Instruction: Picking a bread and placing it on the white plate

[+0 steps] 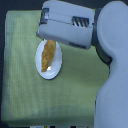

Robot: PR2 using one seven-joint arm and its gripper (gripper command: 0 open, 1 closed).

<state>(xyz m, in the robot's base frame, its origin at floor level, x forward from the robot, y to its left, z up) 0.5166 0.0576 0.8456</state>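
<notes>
The bread (48, 54) lies on the plate (56, 73), lengthwise along the dish, its lower end pointing toward the bottom of the exterior view. The plate sits on a green mat (25, 75) that covers most of the work surface. The arm (112, 75) enters from the exterior view's right, and its forward housing hangs directly over the upper end of the bread, hiding the plate's top rim.

The gripper (46, 36) is barely in view: only a short dark edge shows below the housing, just above the bread. Whether the jaws are apart, together or clamped on the crust cannot be told from this angle, nor whether they touch the bread at all.

Handling judgement:
- The bread looks light; a baked crust of this kind is likely to be stiff on the outside and soft within, so firm squeezing would dent or crack it.
- The bumpy surface should give good friction; slipping seems unlikely.
- The tapered ends are thin and probably the weakest points. The best hold is across the narrow width at the thick middle, with the jaws square to the long axis.

Judged from position alone, the bread already rests on the plate, so placement appears complete or nearly so.
</notes>
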